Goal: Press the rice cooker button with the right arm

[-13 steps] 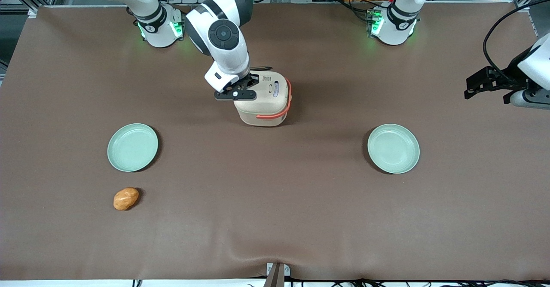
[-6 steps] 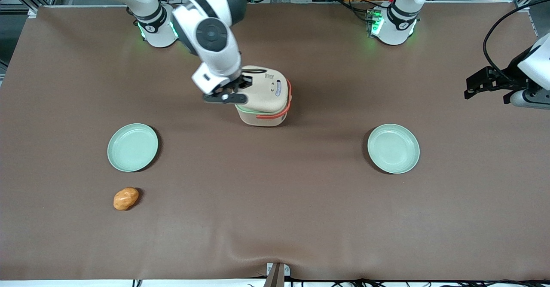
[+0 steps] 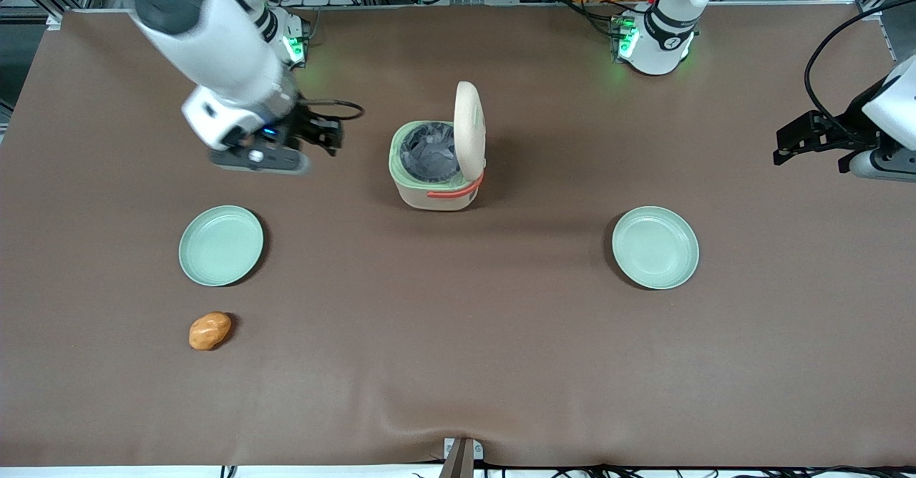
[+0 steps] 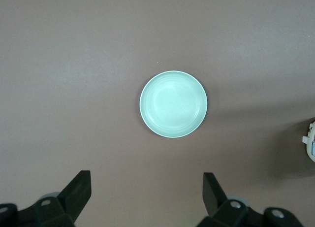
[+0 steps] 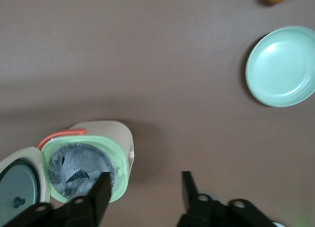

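Rice cooker (image 3: pixel 436 170) lid stands open, button likely pressed. Gripper (image 3: pixel 315 134) hangs beside it, fingers (image 5: pixel 101 190) wide, empty; retreat without clipping the lid.

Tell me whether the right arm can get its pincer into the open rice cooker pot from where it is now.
Probably yes: the rice cooker stands with its lid up, and the open pincer hangs beside it, above bare table.
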